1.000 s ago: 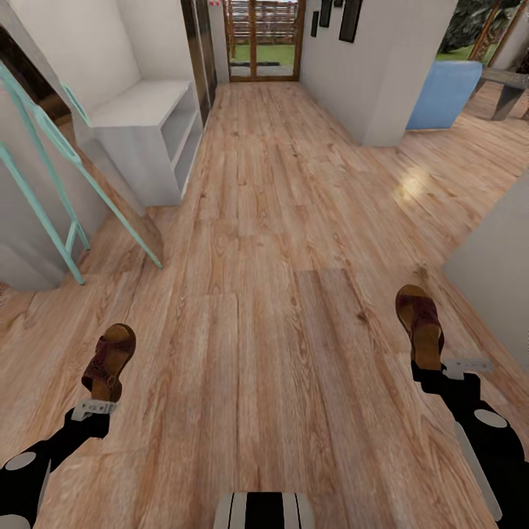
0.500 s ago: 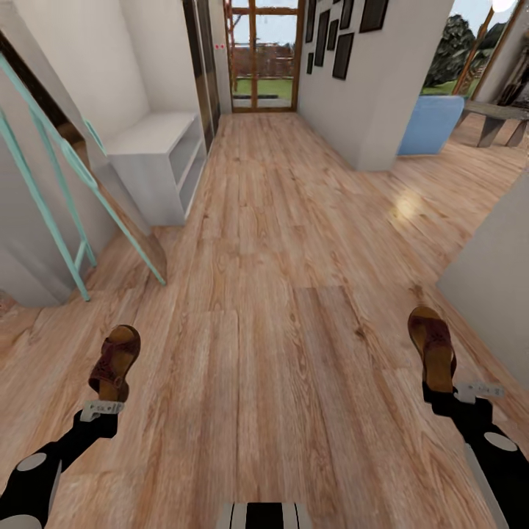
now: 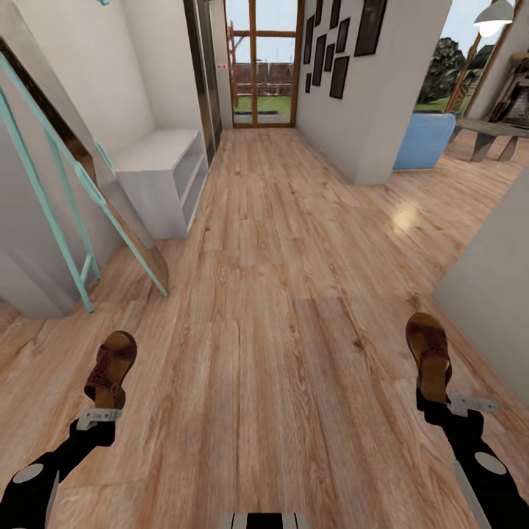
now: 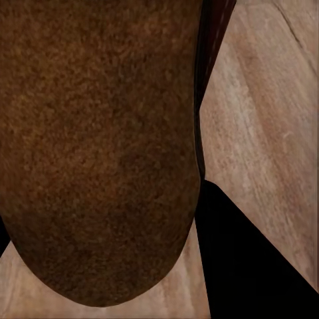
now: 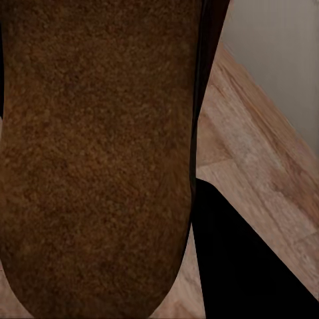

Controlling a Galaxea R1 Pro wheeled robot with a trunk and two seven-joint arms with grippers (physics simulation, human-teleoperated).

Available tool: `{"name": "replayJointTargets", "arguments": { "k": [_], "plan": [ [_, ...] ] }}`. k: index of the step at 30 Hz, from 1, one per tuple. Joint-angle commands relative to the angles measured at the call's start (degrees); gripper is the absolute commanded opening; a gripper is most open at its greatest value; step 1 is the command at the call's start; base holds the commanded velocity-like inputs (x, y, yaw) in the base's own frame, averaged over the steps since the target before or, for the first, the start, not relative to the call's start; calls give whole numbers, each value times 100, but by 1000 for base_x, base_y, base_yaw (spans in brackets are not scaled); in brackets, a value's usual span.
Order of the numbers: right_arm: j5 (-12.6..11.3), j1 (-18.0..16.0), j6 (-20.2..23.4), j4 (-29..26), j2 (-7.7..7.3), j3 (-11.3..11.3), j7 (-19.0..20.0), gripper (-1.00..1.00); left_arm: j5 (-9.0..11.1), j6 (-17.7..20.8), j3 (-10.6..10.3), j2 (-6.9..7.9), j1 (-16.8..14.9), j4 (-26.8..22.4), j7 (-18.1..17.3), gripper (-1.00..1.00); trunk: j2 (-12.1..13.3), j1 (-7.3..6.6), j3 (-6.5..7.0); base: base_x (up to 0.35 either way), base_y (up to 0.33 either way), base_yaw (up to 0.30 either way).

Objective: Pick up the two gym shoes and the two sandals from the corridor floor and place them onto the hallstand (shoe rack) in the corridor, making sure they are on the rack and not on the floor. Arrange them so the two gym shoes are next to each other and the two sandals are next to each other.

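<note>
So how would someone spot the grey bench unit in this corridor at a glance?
Follow the wood floor toward the glass door. Against the wall on the robot's left, past the teal free-standing frame, stands the light-grey bench unit, the one boxy piece with open shelf levels.

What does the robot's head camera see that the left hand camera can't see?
The head view alone takes in the long corridor floor, a grey shelf bench, the glass door at the far end, and the second sandal at the right gripper. The left wrist view alone gives a close look at the fuzzy brown footbed. Both share the left gripper's sandal and the wood floor.
</note>
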Motion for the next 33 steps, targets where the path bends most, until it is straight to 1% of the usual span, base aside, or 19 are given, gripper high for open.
{"name": "replayJointTargets", "arguments": {
  "k": [1,4,9,11,23,33],
  "plan": [
    [-63,0,20,24,15,11,-24,-100,-69,-50,28,-14,-1,16,-28,-100,0,-1,5,0,0,0],
    [-62,0,11,97,30,16,-19,-100,-50,-70,28,-36,24,47,-28,-100,0,-1,14,0,0,0],
    [-58,0,12,81,32,16,-18,-100,142,-81,32,-35,40,9,-35,-100,0,-1,15,-161,-102,0],
    [-57,0,13,69,32,16,-13,-100,183,-82,27,-39,47,-2,-36,-100,0,-1,16,-250,-162,0],
    [-65,0,10,66,32,8,-19,-100,197,-82,21,-42,50,-15,-37,-100,0,-1,16,-244,-190,6],
    [-65,0,10,75,32,8,-19,-100,197,-82,15,-49,50,-15,-31,-100,0,-1,50,-236,-201,212]
  ]
}}
